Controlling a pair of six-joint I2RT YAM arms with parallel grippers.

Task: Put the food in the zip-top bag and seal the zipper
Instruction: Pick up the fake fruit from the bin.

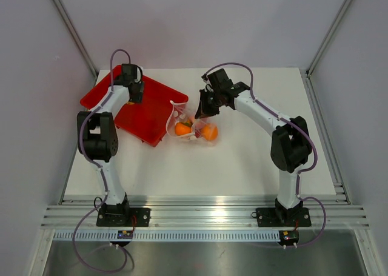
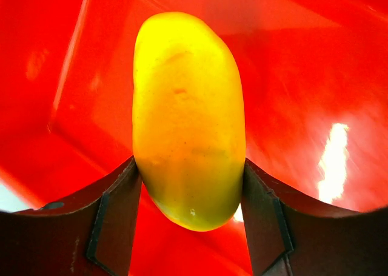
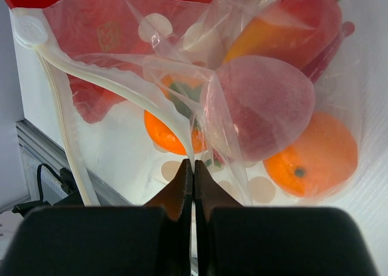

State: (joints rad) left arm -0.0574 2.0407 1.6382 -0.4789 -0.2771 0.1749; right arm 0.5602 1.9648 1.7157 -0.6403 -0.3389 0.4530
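Clamping one yellow fruit [image 2: 188, 106], left end effector [image 2: 189, 185], right end effector [image 3: 193, 167] pinching bag [image 3: 91, 51] of four fruits [image 3: 267, 100]

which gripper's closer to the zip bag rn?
Right. The right gripper is pinched shut on the zip-top bag film at its far edge. The left gripper is off to the side over the red tray, clamping the yellow fruit.

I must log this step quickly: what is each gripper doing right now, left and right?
Left gripper: closed on the yellow oval fruit.
Right gripper: closed, fingers pinching the edge of the zip-top bag.
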